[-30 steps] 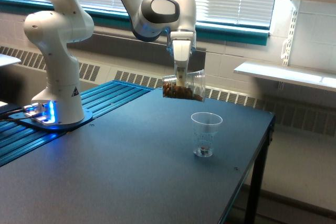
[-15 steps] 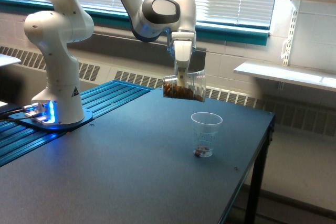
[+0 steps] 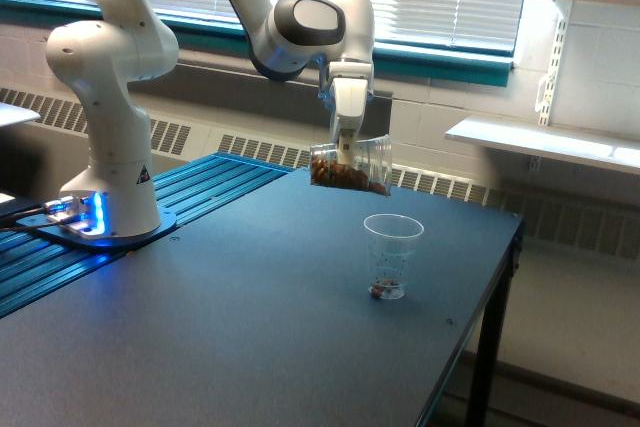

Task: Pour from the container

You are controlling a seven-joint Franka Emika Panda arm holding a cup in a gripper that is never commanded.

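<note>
The container, a clear wide plastic cup with brown granules lying along its lower side, hangs tipped on its side with its mouth toward the exterior view's right. My gripper is shut on the container from above. Below and to the right, a smaller clear tapered cup stands upright on the dark table, with a few brown granules at its bottom. The container's mouth is above and slightly left of that cup's rim.
The arm's white base stands at the left on a blue ribbed strip. The table's right edge drops off close to the small cup. A white shelf is fixed to the wall at the right.
The container has risen and shifted very slightly to the right with the gripper. The small cup has not moved.
</note>
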